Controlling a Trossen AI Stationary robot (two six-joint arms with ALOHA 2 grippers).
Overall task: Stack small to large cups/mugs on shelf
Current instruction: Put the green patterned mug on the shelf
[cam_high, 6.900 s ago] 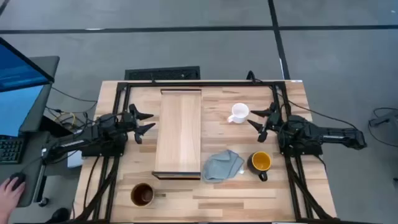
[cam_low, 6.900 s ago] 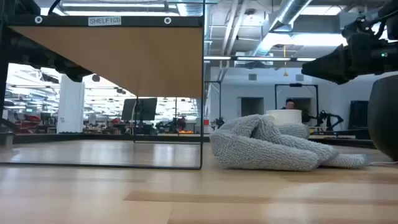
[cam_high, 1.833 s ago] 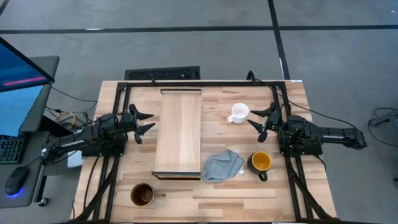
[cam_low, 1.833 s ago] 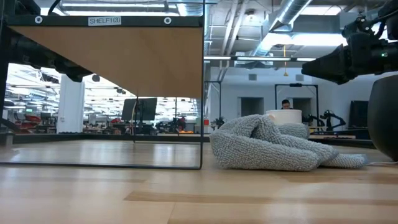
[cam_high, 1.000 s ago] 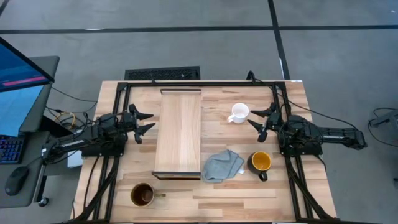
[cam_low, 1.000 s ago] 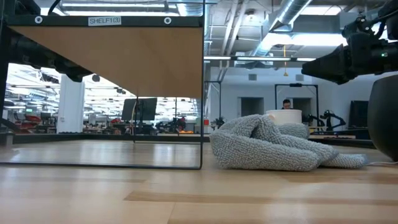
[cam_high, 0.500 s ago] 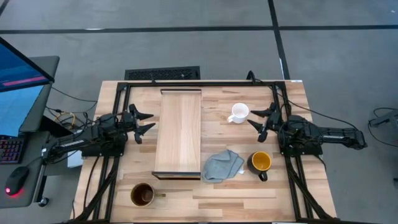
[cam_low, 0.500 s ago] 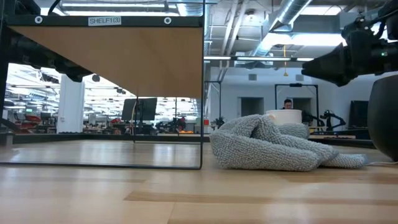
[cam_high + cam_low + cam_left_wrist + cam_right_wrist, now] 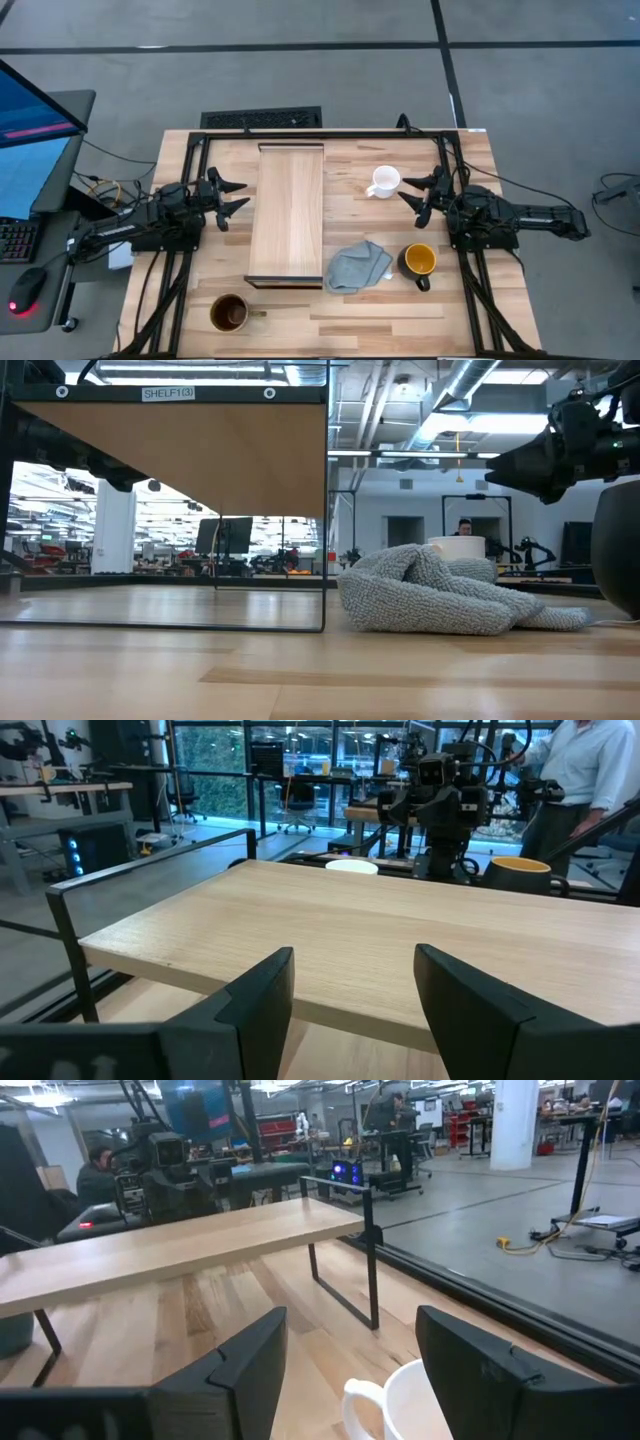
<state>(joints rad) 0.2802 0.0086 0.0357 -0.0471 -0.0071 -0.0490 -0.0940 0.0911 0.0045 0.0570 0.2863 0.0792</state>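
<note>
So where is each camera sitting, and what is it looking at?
High view: above, looking straight down at the shelf, both arms showing.
Low view: at tabletop height, facing the grey cloth; an arm shows at the upper right.
Left wrist view: looks across the shelf past the open left gripper.
Right wrist view: looks past the open right gripper at the white mug.
Every view shows that mug.

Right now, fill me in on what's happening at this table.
Nothing is being handled yet. The left pincer waits open beside the long pale wood shelf, which is bare. The right pincer is open, close to the small white mug without holding it. The black mug with the yellow-orange inside and the brown-olive mug stand on the slatted wooden tabletop, with a crumpled grey cloth by the shelf's end.
</note>
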